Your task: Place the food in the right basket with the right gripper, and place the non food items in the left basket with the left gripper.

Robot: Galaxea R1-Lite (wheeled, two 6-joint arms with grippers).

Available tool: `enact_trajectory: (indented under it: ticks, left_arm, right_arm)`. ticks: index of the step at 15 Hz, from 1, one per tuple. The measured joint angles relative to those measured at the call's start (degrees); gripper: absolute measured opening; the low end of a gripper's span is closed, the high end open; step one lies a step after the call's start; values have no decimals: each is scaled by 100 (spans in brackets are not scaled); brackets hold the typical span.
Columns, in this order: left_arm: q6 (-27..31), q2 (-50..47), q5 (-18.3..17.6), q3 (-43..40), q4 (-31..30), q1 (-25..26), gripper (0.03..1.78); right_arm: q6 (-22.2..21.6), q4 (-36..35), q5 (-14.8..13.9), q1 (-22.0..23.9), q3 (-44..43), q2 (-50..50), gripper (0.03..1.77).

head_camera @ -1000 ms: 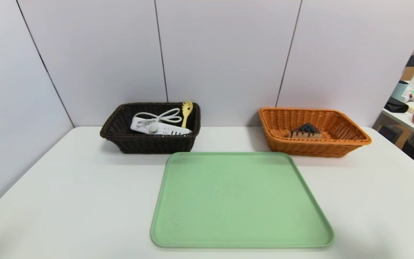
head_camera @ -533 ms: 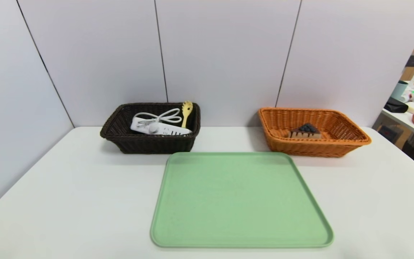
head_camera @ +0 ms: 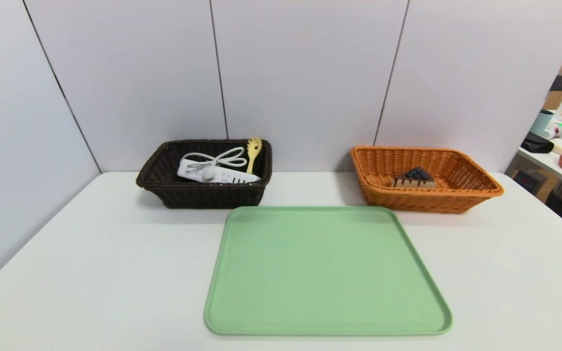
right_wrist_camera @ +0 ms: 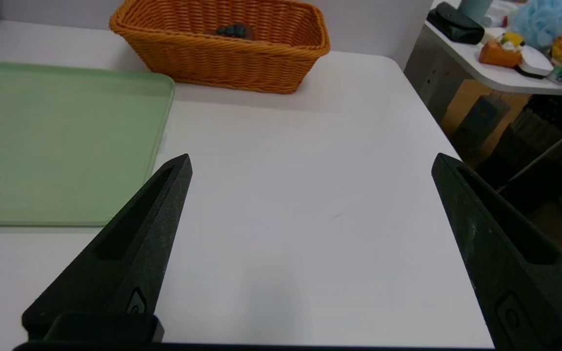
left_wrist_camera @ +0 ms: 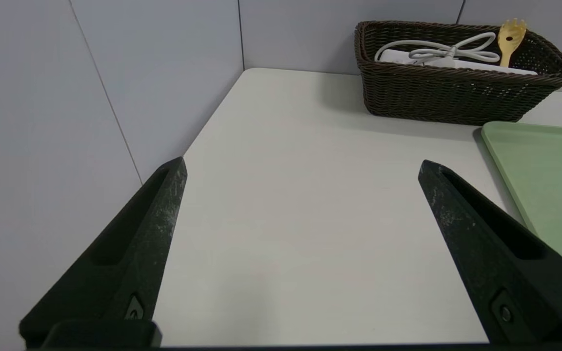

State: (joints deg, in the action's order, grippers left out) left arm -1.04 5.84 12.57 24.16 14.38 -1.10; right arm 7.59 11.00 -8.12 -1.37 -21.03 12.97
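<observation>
The left gripper [left_wrist_camera: 302, 163] has two black, pointed fingers with hollow slots, pale scratches and a small round screw. The right gripper [right_wrist_camera: 312, 156] has similar black fingers.

The white worktop [head_camera: 115, 263] stretches out flat, its far edge near the pale panelled wall [head_camera: 305, 73]. A green tray [head_camera: 330, 273] with rounded corners and a low raised rim lies on it in the middle. Beyond the tray, toward the far edge, two wicker baskets sit directly on the worktop, well apart: a dark brown basket [head_camera: 212, 197] on the left and an orange basket [head_camera: 422, 201] on the right. Both are rectangular, with flared sides. The tray's far corners come near the baskets. Soft shadows fall on the white surface beside each basket.
</observation>
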Motion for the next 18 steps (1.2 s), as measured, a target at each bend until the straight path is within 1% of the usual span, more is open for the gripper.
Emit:
enact_trajectory:
  ticks: [2,5,6,8,10,12,13,14,16,17,18]
  left_arm:
    - [51,-163,-85,-33,2,2,169]
    - [219,-428,-494,-116,-28,2,169]
    - [271,-485,-568,-162,-72,2,169]
    - [349,-562,-631,-265,-171,2,169]
    - [567,-584,-706,-547,-511,5,169]
    - [795,-591,-728,-978,-1125,5,169]
    - [861,-594,-731,-1251,-1485,6,169]
    - [883,-595,-736,-1537,-1837,5,169]
    - [891,-595,-778,-2050,-2409,5,169]
    - [853,-595,-835,-2227,-2558,5,169]
    - [803,-595,-891,-2320,-2494,5,169]
  right_arm:
    - [28,-33,55,49,88,-341,170]
    - [210,-98,165,77,299,-909,170]
    - [251,-221,184,82,383,-1041,170]
    - [266,-667,269,85,660,-1193,170]
    - [290,-1278,333,85,1156,-1262,170]
    - [334,-2094,451,85,1768,-1295,170]
    - [347,-2461,496,85,1930,-1300,170]
    - [345,-2545,569,85,2015,-1304,170]
    - [338,-2208,636,85,2081,-1304,170]
    - [334,-2003,696,85,2093,-1304,170]
    - [323,-1791,752,85,2096,-1304,170]
